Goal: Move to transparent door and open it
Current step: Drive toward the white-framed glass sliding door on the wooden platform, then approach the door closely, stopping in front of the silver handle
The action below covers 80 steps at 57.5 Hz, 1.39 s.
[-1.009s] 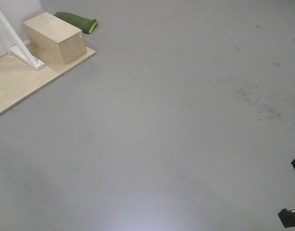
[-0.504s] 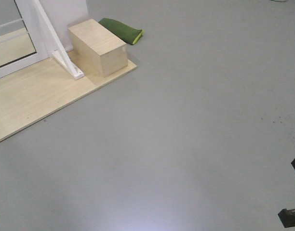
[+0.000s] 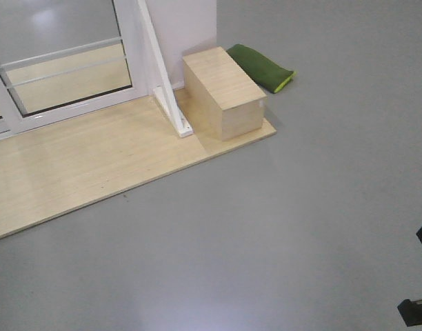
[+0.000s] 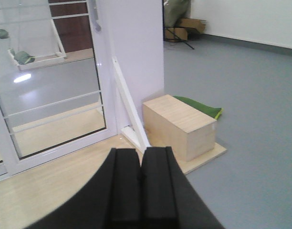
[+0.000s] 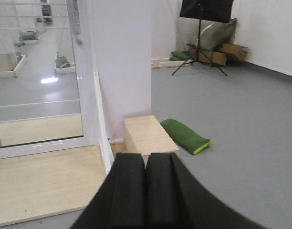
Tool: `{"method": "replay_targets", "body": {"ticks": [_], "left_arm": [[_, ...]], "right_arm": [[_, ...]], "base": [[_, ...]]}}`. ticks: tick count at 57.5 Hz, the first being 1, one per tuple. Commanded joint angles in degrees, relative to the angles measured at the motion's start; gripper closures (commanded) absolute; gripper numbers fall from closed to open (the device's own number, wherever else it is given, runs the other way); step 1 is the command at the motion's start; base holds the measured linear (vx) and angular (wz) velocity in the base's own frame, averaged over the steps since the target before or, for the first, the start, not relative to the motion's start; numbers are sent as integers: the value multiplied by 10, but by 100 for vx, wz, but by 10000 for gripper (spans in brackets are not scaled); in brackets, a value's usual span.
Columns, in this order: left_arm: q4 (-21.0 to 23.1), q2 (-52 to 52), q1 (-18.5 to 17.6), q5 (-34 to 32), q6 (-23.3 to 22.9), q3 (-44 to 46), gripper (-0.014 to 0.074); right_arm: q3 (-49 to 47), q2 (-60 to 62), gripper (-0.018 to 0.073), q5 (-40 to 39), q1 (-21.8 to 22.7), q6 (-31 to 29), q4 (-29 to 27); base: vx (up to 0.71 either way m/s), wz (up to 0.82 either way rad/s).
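The transparent door (image 3: 66, 65) is seen at the upper left of the front view, set along the back of a wooden platform (image 3: 94, 165) — its grey handle (image 4: 95, 19) is fixed on the right stile. A wooden box (image 3: 221, 100) and a green cushion (image 3: 263, 67) are found to its right. The left gripper (image 4: 140, 179) and the right gripper (image 5: 146, 183) are pressed fully together, nothing held.
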<state>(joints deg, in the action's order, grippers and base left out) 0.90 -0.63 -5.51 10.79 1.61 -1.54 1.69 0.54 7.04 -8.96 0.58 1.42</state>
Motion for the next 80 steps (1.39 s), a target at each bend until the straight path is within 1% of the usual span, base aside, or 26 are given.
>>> {"method": "replay_targets", "body": {"ticks": [1, 52, 80], "left_arm": [[1, -7, -2, -45, -3, -13, 593], [1, -7, -2, -45, -3, -13, 593], [1, -7, -2, -45, -3, -13, 593]], "right_arm": [[8, 8, 559, -49, 2, -6, 0], [8, 8, 559, -49, 2, -6, 0], [8, 8, 559, -49, 2, -6, 0]], "base": [[48, 45], [46, 42], [46, 11]]}}
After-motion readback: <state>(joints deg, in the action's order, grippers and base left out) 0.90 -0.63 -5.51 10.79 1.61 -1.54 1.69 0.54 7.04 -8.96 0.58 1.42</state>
